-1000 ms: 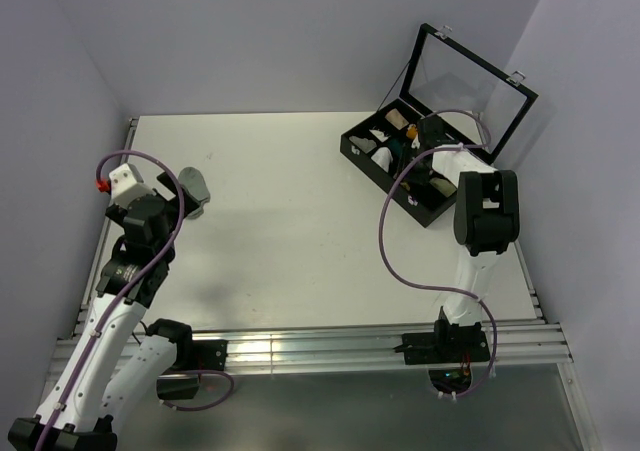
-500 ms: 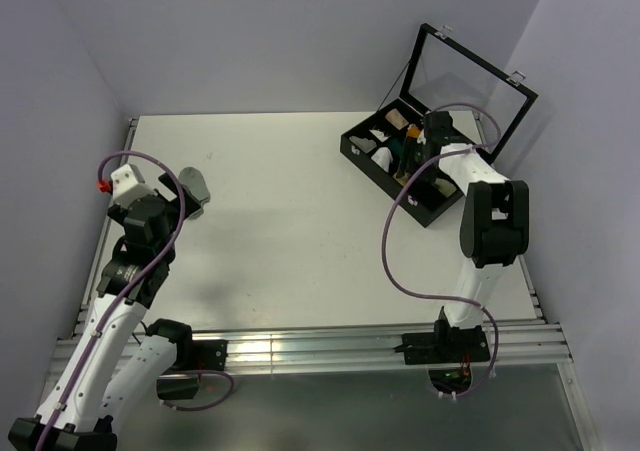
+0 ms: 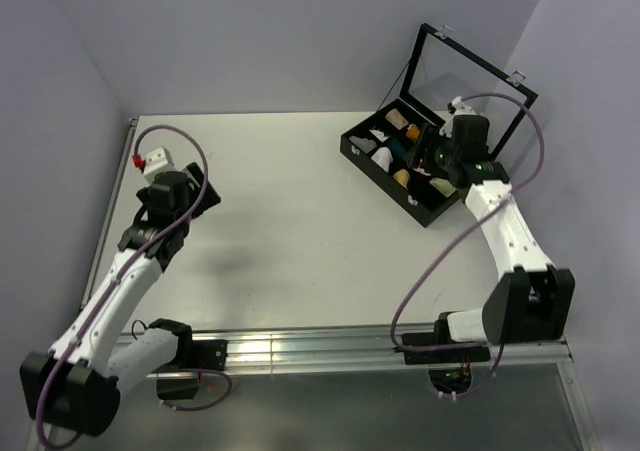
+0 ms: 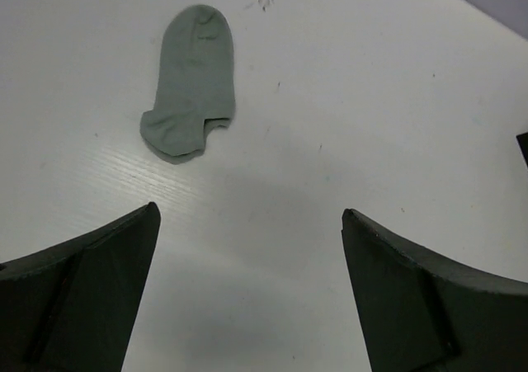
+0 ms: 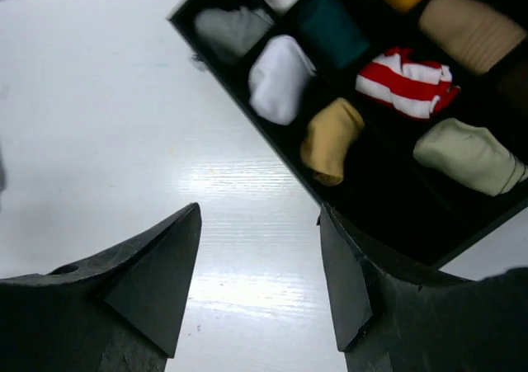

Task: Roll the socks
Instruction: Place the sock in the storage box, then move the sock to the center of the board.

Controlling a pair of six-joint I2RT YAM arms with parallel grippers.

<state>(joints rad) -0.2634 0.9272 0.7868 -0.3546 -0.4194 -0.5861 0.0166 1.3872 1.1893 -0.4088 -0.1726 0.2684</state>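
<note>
The white table (image 3: 300, 201) sits between pale lilac walls, with the black case (image 3: 381, 179) at its far right and the glass lid (image 3: 470, 81) propped up. In the last second your right gripper (image 5: 260, 209) has lifted up, away from the case. Its jaws have spread from about half shut to fairly wide, and nothing is between them. Just beyond its fingertips the mustard sock (image 5: 330, 139) lies rolled in a compartment against the case's near wall, next to a white roll (image 5: 280, 77). That reads as a fresh release, so this sock looks done. The white roll is not the striped sock.

Meanwhile your left gripper (image 4: 247, 215) has swung forward, well to the left of the case. Its jaws stand wide and empty. The grey sock (image 4: 190, 79) lies flat and unrolled on the table just ahead of them, a little left of the gap. From above, the arm now covers it. That sock looks like the next one: you probably need to bring the left gripper down on one end and start the roll.
</note>
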